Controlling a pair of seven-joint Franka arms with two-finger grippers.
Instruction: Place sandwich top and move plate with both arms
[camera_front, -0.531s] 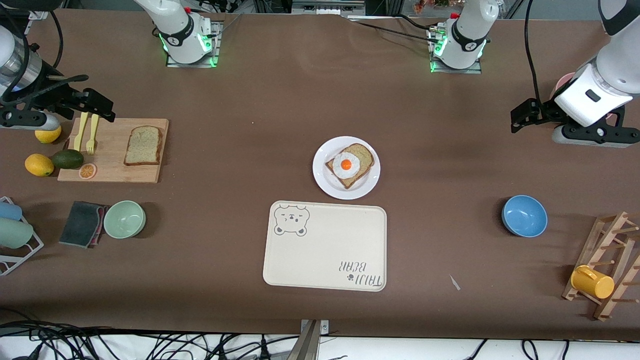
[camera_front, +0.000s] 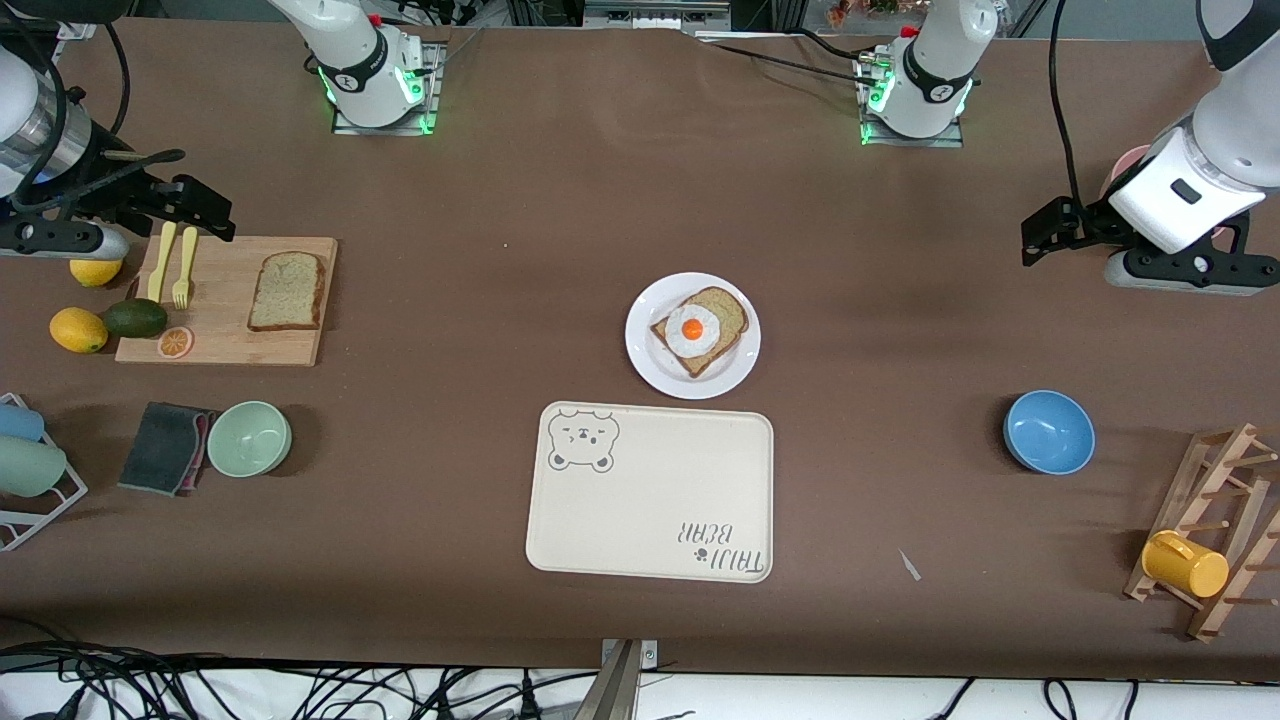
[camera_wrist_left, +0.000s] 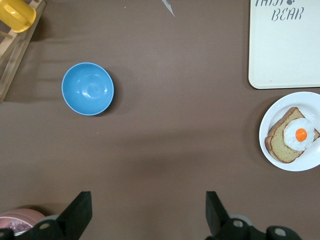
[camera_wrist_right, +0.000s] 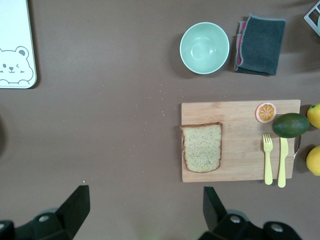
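The sandwich top (camera_front: 287, 291) lies flat on the wooden cutting board (camera_front: 225, 345), well apart from the plate (camera_front: 660, 375) and toward the right arm's end of the table, so it looks untouched and ready to be picked up. The plate sits just beside the bear tray (camera_front: 650, 500), farther from the front camera than it, carrying the egg-topped slice (camera_front: 700, 327) that awaits its lid. The right gripper (camera_front: 205, 215) hovers over the cutting board's edge with jaws spread and empty, probably best placed to fetch the bread, while the left gripper (camera_front: 1040, 240), also wide open and empty, waits well apart from the plate, over the left arm's end of the table.
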